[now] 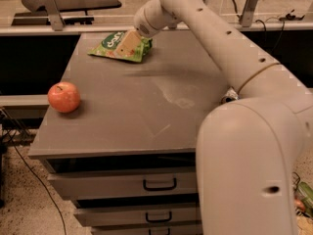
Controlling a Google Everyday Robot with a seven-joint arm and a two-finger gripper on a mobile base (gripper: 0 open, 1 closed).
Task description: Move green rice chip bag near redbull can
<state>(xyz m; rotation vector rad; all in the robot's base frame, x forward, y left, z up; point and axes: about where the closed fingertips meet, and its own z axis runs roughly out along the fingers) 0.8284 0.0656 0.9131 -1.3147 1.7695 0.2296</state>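
while its opening cannot be told, the end effector (126, 43) sits over the green rice chip bag (108, 46).

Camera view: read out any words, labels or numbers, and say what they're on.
Flat bright-green snack bag: white letters on its dark-green round logo, too blurred to read.
Slim drink can: mostly hidden behind the arm, nothing legible.
Gripper, over the bag: no text.

End effector (126, 43) at green rice chip bag (108, 45), desk (146, 109) back. Middle open. Apple (63, 97) left edge. Arm (230, 48) blocks right side.
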